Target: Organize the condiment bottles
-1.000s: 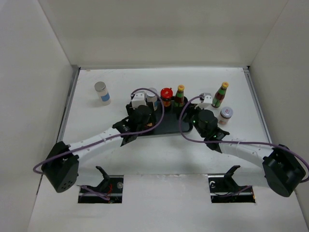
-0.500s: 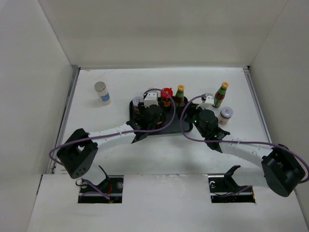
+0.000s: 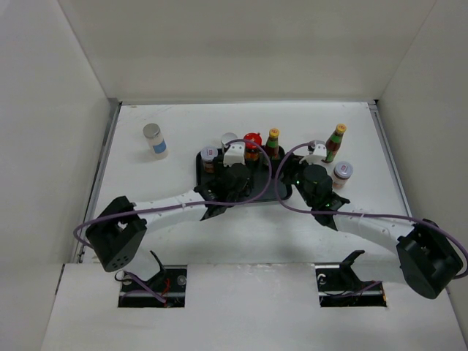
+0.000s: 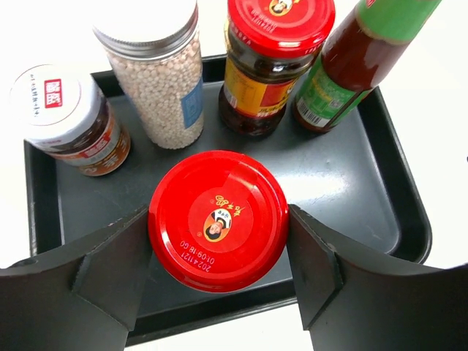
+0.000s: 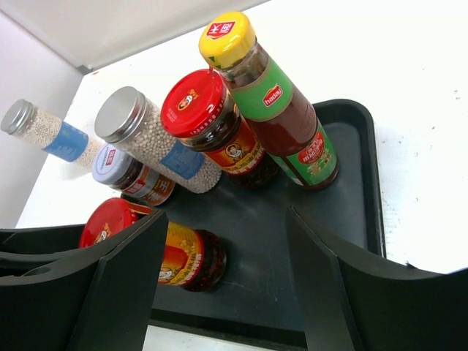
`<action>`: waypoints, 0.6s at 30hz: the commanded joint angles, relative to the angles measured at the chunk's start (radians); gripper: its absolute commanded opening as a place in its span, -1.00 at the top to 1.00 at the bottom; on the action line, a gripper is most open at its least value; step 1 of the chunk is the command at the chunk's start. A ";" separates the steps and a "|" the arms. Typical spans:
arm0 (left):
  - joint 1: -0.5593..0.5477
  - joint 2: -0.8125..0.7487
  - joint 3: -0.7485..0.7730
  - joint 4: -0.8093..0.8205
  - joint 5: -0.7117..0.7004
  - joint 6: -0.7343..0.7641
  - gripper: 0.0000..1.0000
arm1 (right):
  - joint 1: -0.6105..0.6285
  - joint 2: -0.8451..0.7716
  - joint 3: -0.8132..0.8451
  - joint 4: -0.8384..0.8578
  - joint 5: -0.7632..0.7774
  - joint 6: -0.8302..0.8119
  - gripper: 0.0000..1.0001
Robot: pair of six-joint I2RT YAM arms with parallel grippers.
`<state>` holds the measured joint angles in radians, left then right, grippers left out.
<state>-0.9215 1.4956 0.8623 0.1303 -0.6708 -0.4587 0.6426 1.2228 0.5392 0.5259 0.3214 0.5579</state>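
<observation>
My left gripper [image 4: 218, 241] is shut on a red-lidded dark jar [image 4: 218, 219], upright over the front of the black tray [image 4: 351, 205]; in the top view the left gripper [image 3: 234, 162] hides it. Behind it on the tray stand a pale-lidded jar [image 4: 66, 117], a silver-capped shaker [image 4: 157, 73], another red-lidded jar [image 4: 270, 58] and a green yellow-capped bottle [image 4: 351, 66]. My right gripper [image 5: 234, 292] is open and empty over the tray's right part. The right wrist view shows the held jar [image 5: 179, 256] low on or just above the tray floor [image 5: 292, 241].
Off the tray, a second shaker [image 3: 154, 139] stands at the far left. A second green bottle [image 3: 334, 142] and a pale-lidded jar [image 3: 341, 173] stand right of the tray, close to my right gripper [image 3: 307, 164]. White walls enclose the table.
My left gripper has moved right along the tray's front, uncovering the pale-lidded jar at the tray's left end. The right arm has barely moved.
</observation>
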 commanded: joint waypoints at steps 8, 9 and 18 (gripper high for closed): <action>0.008 -0.130 0.021 -0.018 -0.064 0.038 -0.74 | -0.014 -0.032 -0.005 0.017 0.015 0.020 -0.55; 0.013 -0.141 0.023 -0.017 -0.058 0.041 -0.77 | -0.017 -0.032 -0.007 0.017 0.016 0.020 -0.55; 0.244 -0.222 0.098 0.045 -0.023 0.064 -0.77 | -0.014 -0.034 -0.005 0.017 0.013 0.025 -0.56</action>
<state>-0.7666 1.2934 0.8845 0.1196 -0.6994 -0.4133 0.6342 1.2167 0.5392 0.5236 0.3218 0.5678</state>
